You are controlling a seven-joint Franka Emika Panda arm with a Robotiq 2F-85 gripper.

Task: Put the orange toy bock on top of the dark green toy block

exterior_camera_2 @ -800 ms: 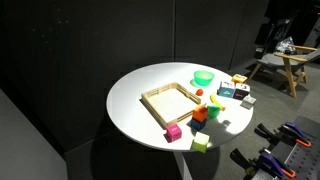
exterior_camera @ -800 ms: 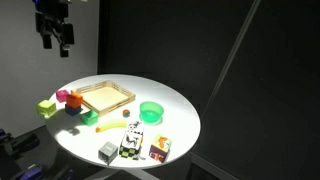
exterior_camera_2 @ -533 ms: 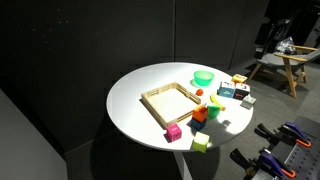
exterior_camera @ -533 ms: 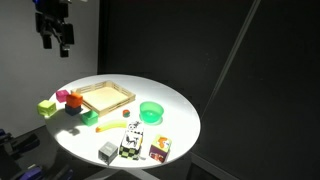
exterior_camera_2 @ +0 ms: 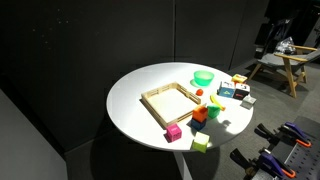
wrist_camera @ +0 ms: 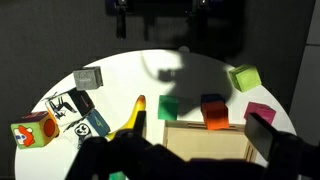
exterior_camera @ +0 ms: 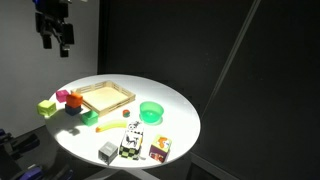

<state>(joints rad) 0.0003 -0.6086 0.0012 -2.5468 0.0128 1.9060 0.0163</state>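
The gripper (exterior_camera: 56, 44) is pictured high above the edge of the round white table (exterior_camera: 180, 125); its fingers are parted and nothing is gripped between them. The orange toy block (exterior_camera: 73, 101) is seen well below the claw stacked on top of the dark blue toy block; in the wrist view the pair is flanked by a magenta block (wrist_camera: 259, 113) and a lighter green block (wrist_camera: 167, 108). A wooden tray (exterior_camera: 103, 97) is set near them; a green bowl (exterior_camera: 151, 111) is placed farther from the claw.
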